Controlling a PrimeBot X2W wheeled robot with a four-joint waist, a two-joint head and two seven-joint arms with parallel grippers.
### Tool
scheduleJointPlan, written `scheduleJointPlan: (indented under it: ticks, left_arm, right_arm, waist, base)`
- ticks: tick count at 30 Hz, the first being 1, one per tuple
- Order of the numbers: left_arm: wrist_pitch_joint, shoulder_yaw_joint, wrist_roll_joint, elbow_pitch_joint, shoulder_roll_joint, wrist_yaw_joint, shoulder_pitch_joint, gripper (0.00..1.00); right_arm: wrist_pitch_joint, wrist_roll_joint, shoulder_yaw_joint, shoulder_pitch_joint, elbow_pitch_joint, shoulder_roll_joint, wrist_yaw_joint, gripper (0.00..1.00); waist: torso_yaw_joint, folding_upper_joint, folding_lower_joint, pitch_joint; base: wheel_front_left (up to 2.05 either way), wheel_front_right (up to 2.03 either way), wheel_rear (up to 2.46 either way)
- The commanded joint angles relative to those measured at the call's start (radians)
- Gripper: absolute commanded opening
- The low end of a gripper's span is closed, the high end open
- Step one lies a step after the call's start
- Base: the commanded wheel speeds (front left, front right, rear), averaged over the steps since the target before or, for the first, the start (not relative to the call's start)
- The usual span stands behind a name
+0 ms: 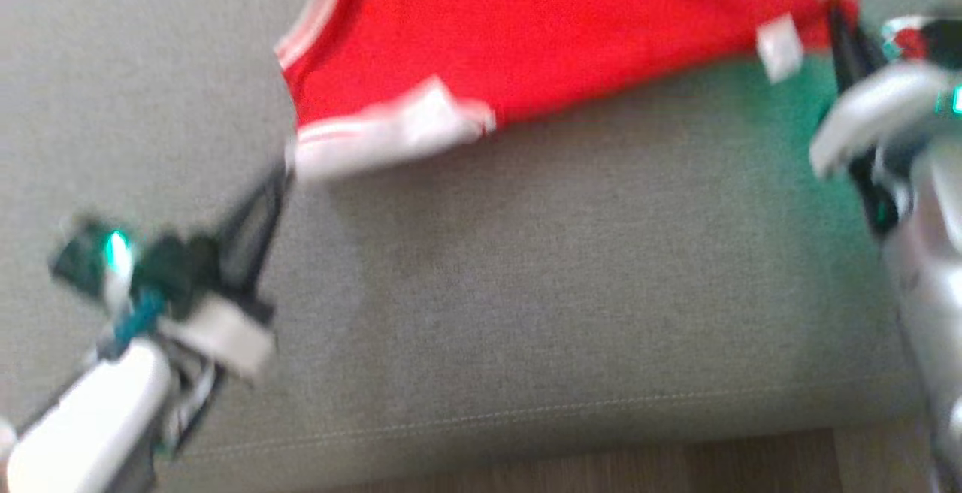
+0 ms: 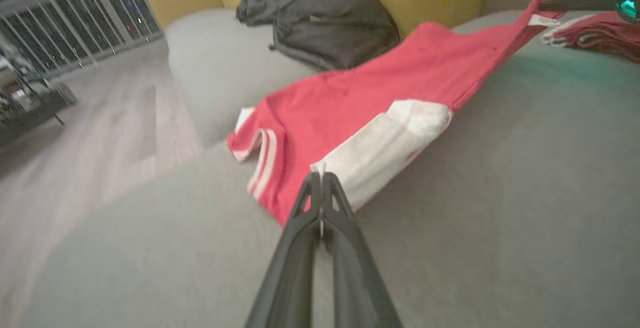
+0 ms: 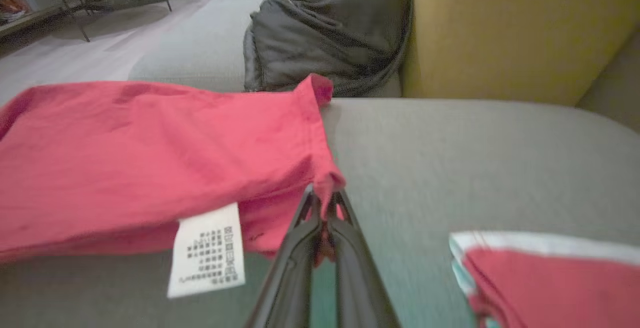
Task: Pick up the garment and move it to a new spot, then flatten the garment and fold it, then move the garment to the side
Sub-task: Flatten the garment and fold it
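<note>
Left claw [image 2: 320,180] pinches the white-trimmed corner of the red fabric jersey [image 2: 380,83]; right claw [image 3: 325,198] clamps its hem corner, both over the grey sofa cushion [image 2: 500,208].

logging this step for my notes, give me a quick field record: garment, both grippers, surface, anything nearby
garment: red garment with white trim, spread between the grippers
left gripper: shut on the white sleeve cuff
right gripper: shut on the hem corner beside the care label
surface: grey sofa cushion
nearby: dark jacket; second red garment
</note>
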Motion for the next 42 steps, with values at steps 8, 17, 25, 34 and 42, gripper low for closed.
scheduleJointPlan:
  ticks: [8, 17, 25, 34, 42]
  left_arm:
    - [-0.005, 0.11, -0.148, -0.076, -0.005, -0.014, 0.26, 0.0]
    - [-0.005, 0.151, -0.211, -0.205, 0.001, 0.018, 0.472, 0.0]
    - [0.053, 0.16, -0.161, -0.18, -0.019, 0.043, 0.316, 0.0]
    - [0.049, 0.086, -0.057, 0.122, -0.134, -0.043, -0.015, 0.0]
    - [0.002, 0.034, 0.017, 0.403, -0.214, -0.128, -0.182, 0.0]
  right_arm:
    - [-0.018, 0.086, -0.093, 0.347, -0.263, -0.018, 0.0, 0.0]
    - [0.083, 0.016, -0.331, 0.718, -0.632, 0.073, 0.0, 0.0]
    - [0.23, -0.081, -0.393, 0.704, -0.806, 0.152, 0.0, 0.0]
    - [0.27, -0.207, -0.401, 0.504, -0.629, 0.144, 0.0, 0.0]
    - [0.254, -0.267, -0.412, 0.386, -0.444, 0.14, 0.0, 0.0]
  waist:
    - [0.01, -0.0001, -0.0001, -0.109]
    - [0.022, -0.0001, -0.0001, -0.13]
    - [0.018, -0.0001, -0.0001, -0.116]
    - [0.016, -0.0001, -0.0001, -0.064]
    - [0.005, -0.0001, -0.0001, -0.025]
  base:
    - [0.0, 0.0, 0.0]
    - [0.0, 0.0, 0.0]
    - [0.0, 0.0, 0.0]
    - [0.0, 0.0, 0.0]
    - [0.0, 0.0, 0.0]
